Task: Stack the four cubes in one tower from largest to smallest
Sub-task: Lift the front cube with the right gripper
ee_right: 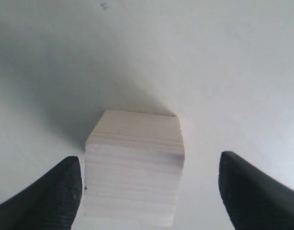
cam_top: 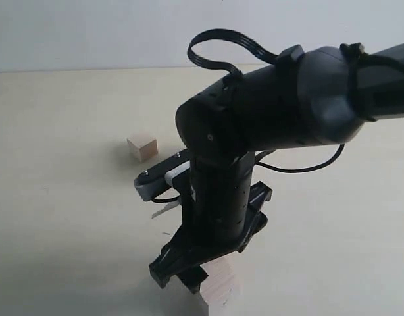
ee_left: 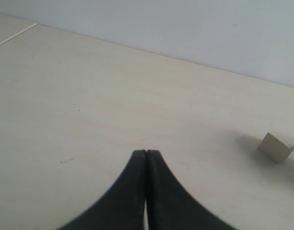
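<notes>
The right arm point(cam_top: 268, 112), dark and bulky, fills the middle of the exterior view and hides much of the table point(cam_top: 57, 230) behind it. Beneath it the right gripper point(cam_top: 180, 276) points down at the big cube point(cam_top: 220, 289), which is cut off by the picture's lower edge and partly covered by a finger. Seen from the wrist, its jaws are spread wide and grip nothing. The big cube stands on the table between them, one finger point(ee_right: 61, 191) just beside its face, the other well apart; contact cannot be told. Farther back the small cube point(cam_top: 142, 146) lies alone, well apart from the big one. The left gripper point(ee_left: 146, 155) is pressed fully together, empty, over the table, the small cube some way ahead.
</notes>
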Robot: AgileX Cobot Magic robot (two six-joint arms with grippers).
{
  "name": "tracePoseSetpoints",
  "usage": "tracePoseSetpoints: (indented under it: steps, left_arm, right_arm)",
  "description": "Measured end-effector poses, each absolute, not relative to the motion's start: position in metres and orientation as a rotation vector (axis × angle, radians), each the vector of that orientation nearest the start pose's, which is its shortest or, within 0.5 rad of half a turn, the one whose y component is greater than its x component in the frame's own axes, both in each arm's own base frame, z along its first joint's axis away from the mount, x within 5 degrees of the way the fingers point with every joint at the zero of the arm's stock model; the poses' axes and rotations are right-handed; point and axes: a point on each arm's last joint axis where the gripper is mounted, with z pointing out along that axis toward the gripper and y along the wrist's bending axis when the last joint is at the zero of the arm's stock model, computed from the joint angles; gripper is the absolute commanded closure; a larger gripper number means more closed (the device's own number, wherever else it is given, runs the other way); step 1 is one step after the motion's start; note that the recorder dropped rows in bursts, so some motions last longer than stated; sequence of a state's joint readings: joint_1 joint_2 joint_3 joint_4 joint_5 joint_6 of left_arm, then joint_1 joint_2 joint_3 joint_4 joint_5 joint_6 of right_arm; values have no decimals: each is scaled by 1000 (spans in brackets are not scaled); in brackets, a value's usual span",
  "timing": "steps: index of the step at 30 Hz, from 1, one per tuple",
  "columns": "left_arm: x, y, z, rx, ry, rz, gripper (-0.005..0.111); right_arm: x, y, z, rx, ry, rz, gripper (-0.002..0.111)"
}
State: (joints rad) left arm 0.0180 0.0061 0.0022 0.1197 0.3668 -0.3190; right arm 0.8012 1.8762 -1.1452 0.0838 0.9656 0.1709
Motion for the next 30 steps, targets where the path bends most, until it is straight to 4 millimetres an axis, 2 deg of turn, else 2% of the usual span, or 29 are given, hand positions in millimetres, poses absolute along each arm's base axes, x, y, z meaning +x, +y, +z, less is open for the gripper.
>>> tracePoseSetpoints:
  steps: [2, 9, 19, 26, 30]
  left_arm:
    - [53, 5, 179, -238, 1842, -92, 107]
    - [53, 5, 179, -238, 1842, -92, 107]
    - [53, 5, 179, -238, 1842, -92, 107]
    - [53, 5, 179, -238, 1842, -92, 107]
    - [53, 5, 179, -238, 1842, -92, 107]
  right_arm:
    - [228, 243, 159, -841, 3081, 56, 34]
    - [225, 248, 153, -735, 3157, 120, 38]
    - [226, 249, 155, -753, 3128, 149, 38]
    - [223, 246, 157, -668, 3179, 117, 38]
    - [222, 246, 157, -649, 3202, 124, 48]
